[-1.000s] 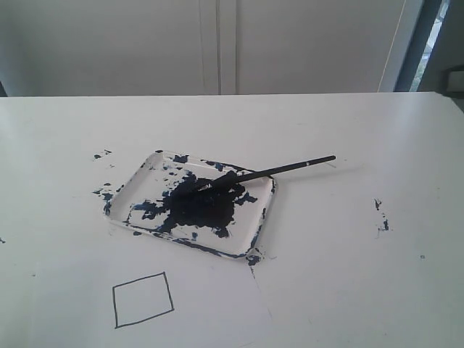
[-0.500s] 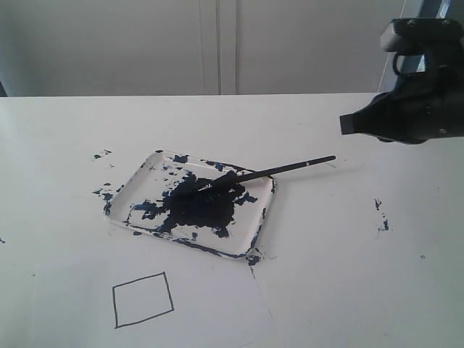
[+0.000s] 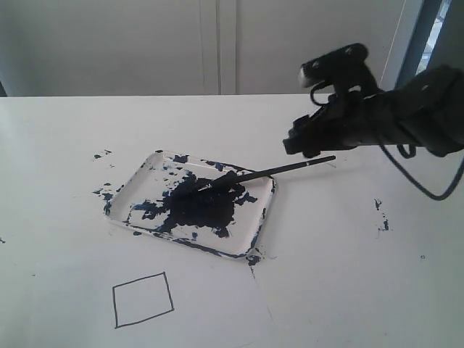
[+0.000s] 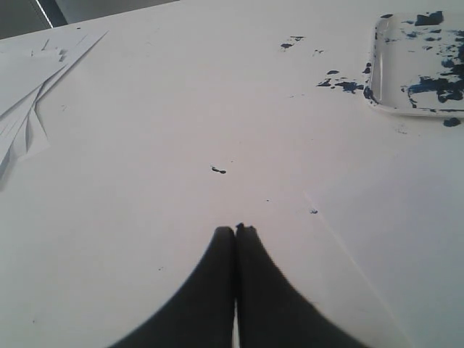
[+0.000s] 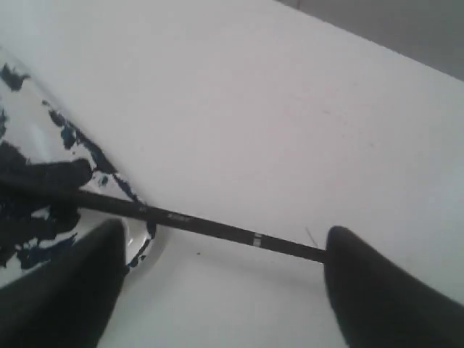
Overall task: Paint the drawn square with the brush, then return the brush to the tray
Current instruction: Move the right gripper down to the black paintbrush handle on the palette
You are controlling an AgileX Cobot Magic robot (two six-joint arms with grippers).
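brush (image 3: 268, 172): tip in tray (image 3: 138, 190), handle overhanging rim toward right arm | right jaws: apart, over handle's free end, long axis running jaw-to-jaw | left jaws: together, over bench, well apart

The brush (image 3: 283, 169) handle juts past the tray (image 3: 141, 185) rim over bare table (image 3: 348, 275). The right gripper (image 5: 225, 228) hangs above it, fingers spread wide, the handle running from one toward the other. The square (image 3: 143, 299) lies open in front of the tray, well apart. The left gripper (image 4: 235, 230), fingers pressed together, sits well above open table, with loose sheets (image 4: 29, 87) well apart from it.
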